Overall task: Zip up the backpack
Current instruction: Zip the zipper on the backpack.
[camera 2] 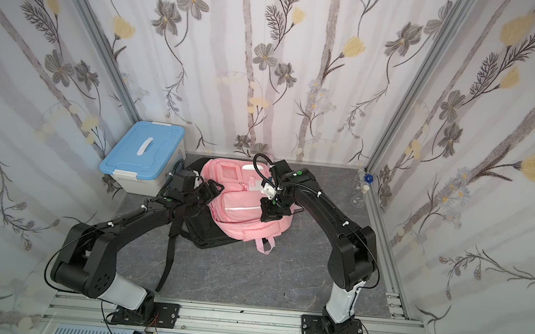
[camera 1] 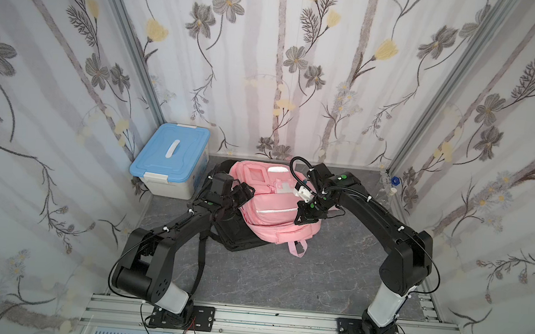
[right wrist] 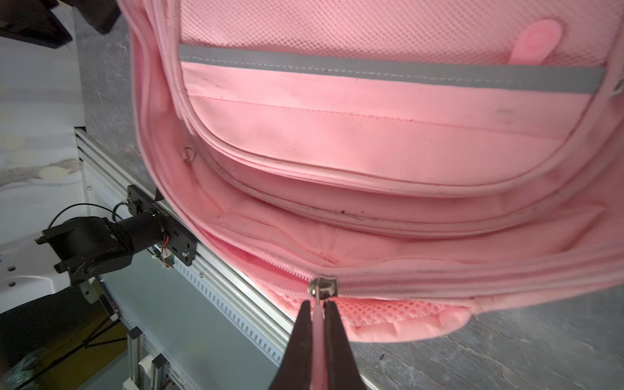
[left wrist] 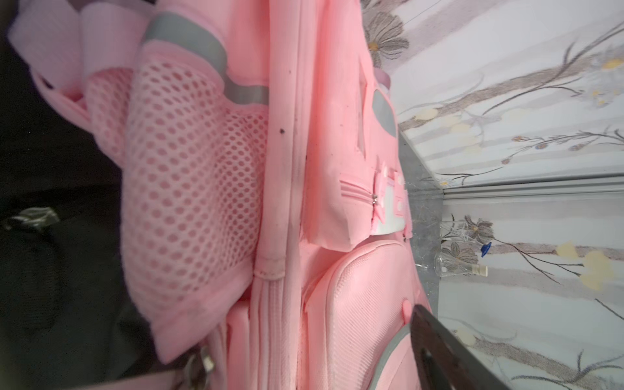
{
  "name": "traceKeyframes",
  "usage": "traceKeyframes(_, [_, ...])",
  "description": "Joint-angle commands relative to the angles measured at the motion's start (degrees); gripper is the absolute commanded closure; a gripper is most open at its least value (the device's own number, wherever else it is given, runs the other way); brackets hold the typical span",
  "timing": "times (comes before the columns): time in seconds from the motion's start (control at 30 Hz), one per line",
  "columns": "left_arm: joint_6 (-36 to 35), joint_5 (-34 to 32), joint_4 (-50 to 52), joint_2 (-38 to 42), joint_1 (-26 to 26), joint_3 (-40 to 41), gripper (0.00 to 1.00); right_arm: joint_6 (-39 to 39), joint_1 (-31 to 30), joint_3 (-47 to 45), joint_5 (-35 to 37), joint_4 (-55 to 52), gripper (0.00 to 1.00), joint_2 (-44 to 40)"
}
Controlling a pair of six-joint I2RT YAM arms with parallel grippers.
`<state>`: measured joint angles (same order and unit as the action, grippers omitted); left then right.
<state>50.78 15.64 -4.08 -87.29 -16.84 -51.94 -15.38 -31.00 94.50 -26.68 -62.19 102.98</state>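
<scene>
A: Right gripper?
B: Clamped on the pink zipper pull, beside the silver metal slider of the pink fabric backpack, far-middle on the grey table.
A: Left gripper?
B: Jaws spread, holding nothing, at the backpack's left side. Underneath lies a plain black backpack; far-left stands a blue-lidded white plastic box. Lettering on the black mount plate is too small to read.

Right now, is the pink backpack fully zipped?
No: the right wrist view shows the slider midway along the backpack, the track gaping open beyond it.
</scene>
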Motion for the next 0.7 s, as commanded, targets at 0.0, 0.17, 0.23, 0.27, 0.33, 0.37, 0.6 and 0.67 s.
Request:
traceKeyframes(0.0, [3.67,4.03,-2.1,0.05,1.13,1.29,0.11,-4.74,-0.92,-3.23,-8.05,12.16,1.0,-1.11])
traceKeyframes(0.17, [3.81,5.49,11.25,6.68,1.61,2.24,0.0,-7.78,-1.86,-7.69,-8.39,17.7,1.0,-1.99])
traceKeyframes(0.23, [4.99,6.98,15.83,9.19,1.19,3.43,0.0,-8.88,-2.04,-8.37,-10.0,19.94,1.0,-2.21])
traceKeyframes(0.27, [6.21,8.1,16.92,10.83,0.83,5.19,0.0,-9.57,-2.0,-8.6,-10.82,21.08,1.0,-2.42])
traceKeyframes(0.33, [8.65,9.05,16.94,14.14,-0.32,8.57,0.0,-10.11,-1.97,-8.43,-11.96,22.03,1.0,-2.68])
traceKeyframes(0.37, [9.86,9.42,16.35,14.95,-1.08,10.12,0.0,-9.96,-1.87,-8.12,-11.99,21.66,1.0,-2.74])
traceKeyframes(0.6, [17.76,9.2,-1.9,18.69,-2.5,19.7,0.0,-8.69,-1.78,-8.42,-13.94,19.58,1.0,-4.24])
traceKeyframes(0.67, [19.72,8.2,-8.47,17.53,-2.88,21.12,0.0,-8.32,-1.7,-9.12,-14.87,19.02,1.0,-4.84])
